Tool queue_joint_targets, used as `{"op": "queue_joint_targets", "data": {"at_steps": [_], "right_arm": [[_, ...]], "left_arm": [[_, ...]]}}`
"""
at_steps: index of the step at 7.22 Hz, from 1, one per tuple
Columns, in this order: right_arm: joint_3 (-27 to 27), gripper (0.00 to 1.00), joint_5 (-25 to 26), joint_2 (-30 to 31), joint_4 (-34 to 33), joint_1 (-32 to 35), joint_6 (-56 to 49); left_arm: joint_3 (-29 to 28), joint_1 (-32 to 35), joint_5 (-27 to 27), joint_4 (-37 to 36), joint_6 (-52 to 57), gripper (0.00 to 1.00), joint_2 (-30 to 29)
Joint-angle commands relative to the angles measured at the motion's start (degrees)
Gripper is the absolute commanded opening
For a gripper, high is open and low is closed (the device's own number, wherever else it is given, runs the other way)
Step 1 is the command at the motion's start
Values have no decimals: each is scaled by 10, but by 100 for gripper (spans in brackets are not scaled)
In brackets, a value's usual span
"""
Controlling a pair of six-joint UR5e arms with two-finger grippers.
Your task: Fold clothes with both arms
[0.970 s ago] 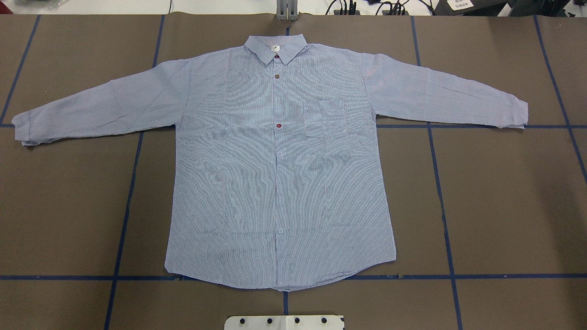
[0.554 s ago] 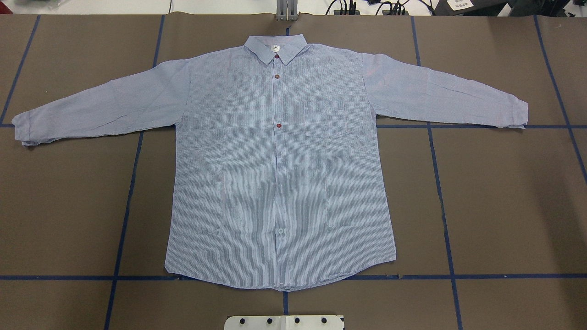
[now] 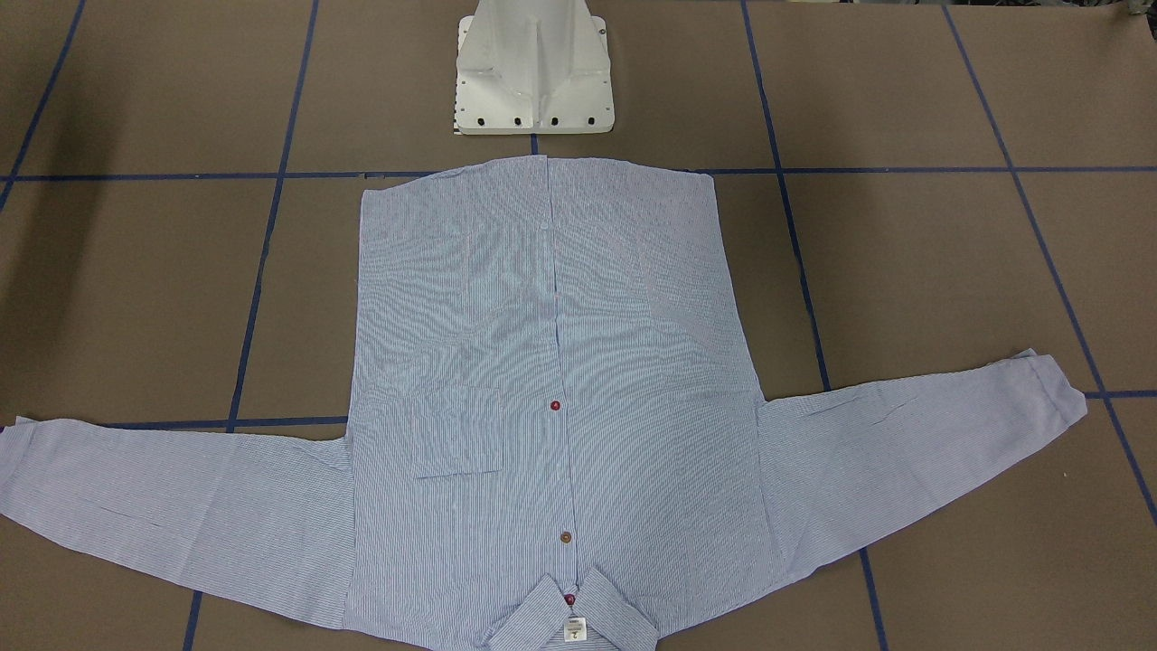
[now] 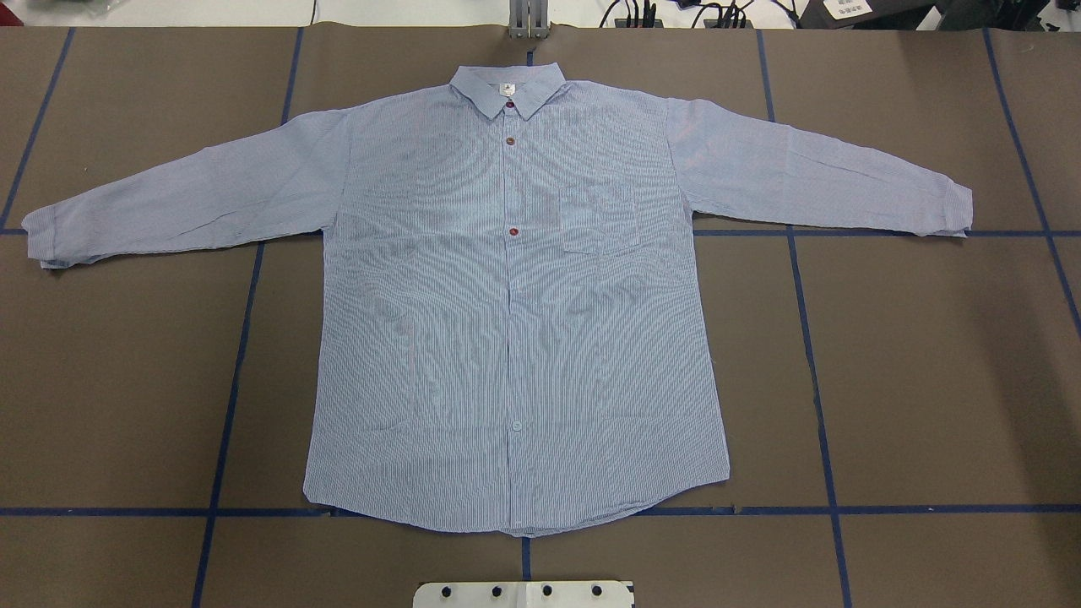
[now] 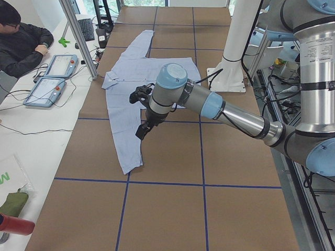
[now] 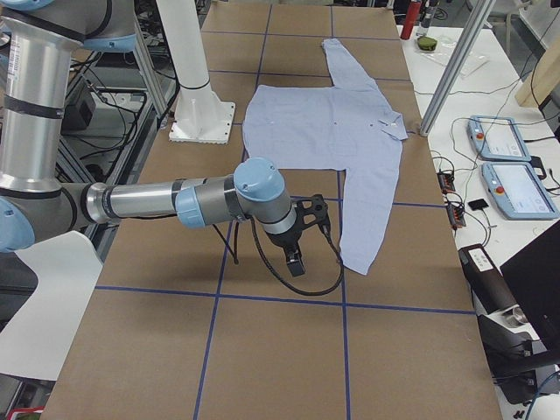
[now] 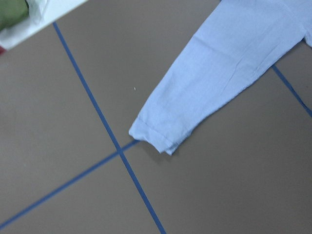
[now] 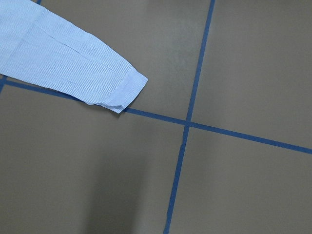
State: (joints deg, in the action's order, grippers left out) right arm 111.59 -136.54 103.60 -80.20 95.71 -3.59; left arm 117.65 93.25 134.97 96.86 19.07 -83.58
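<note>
The light blue striped shirt lies flat and front up on the brown table, buttoned, both sleeves spread out sideways, its collar at the far edge from the robot. It also shows in the front-facing view. My left gripper hangs above the table near the left sleeve; its wrist view shows that cuff. My right gripper hangs above the table short of the right sleeve; its wrist view shows that cuff. Neither gripper touches the shirt. I cannot tell whether either is open or shut.
The white pedestal base stands just behind the shirt's hem. Blue tape lines grid the table. An operator sits at a side table with teach pendants.
</note>
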Motion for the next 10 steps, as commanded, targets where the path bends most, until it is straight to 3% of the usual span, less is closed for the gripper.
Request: {"op": "queue_joint_targets", "data": {"at_steps": [1,3,4,6,7,10], "right_arm": [[-11,100,-9,-17,30,-4,46],[-43,100,-4,-49,58,-67,170],[-86,99,17,-65,117,-94,209],[-212,99,65,-99,318,-156,353],[-271,97,111,-123,384,-185,391],[-355,92,222,-154,530,-293,540]], "left_arm": [[-56,1,2,87,-33,100,-28],[-59,0,2,104,-68,100,-21],[-57,0,2,104,-70,100,-21],[-56,1,2,105,-69,100,-19],[-55,1,2,105,-69,100,-19],[-50,1,2,114,-66,100,-15]]}}
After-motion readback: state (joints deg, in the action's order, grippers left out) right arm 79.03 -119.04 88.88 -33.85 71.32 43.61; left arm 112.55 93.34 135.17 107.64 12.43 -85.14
